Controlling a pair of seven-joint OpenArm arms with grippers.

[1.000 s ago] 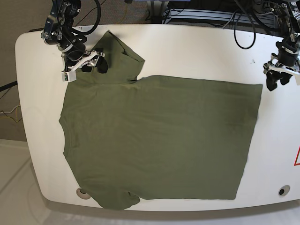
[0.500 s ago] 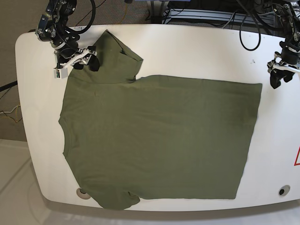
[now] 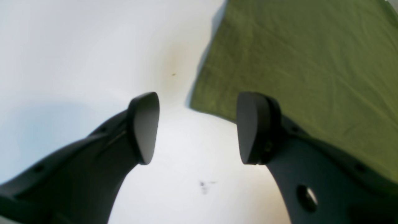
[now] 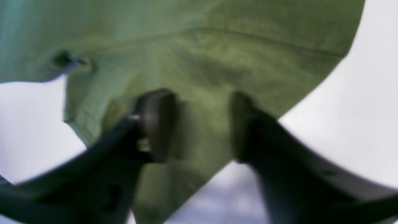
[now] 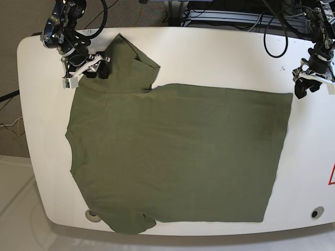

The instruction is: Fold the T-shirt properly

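Note:
The olive-green T-shirt (image 5: 178,151) lies spread flat on the white table (image 5: 220,52), neck to the left and hem to the right. Its far sleeve (image 5: 128,65) is rumpled at the back left. My right gripper (image 5: 98,70) hovers open over that sleeve; in the blurred right wrist view the gripper (image 4: 199,124) has green cloth (image 4: 202,56) showing between and beyond its jaws. My left gripper (image 5: 306,88) is open and empty beside the shirt's far hem corner. In the left wrist view the gripper (image 3: 199,127) frames bare table, with the corner (image 3: 199,104) just ahead.
Cables and equipment (image 5: 225,15) crowd the back edge of the table. Round holes sit at the front right (image 5: 315,213) and front left (image 5: 93,214). A red marking (image 5: 332,175) is at the right edge. The shirt's near sleeve (image 5: 131,222) reaches the front edge.
The right gripper shifted a little to the left, still over the sleeve. The left gripper rose a little, then returned beside the hem corner. The shirt body stays put.

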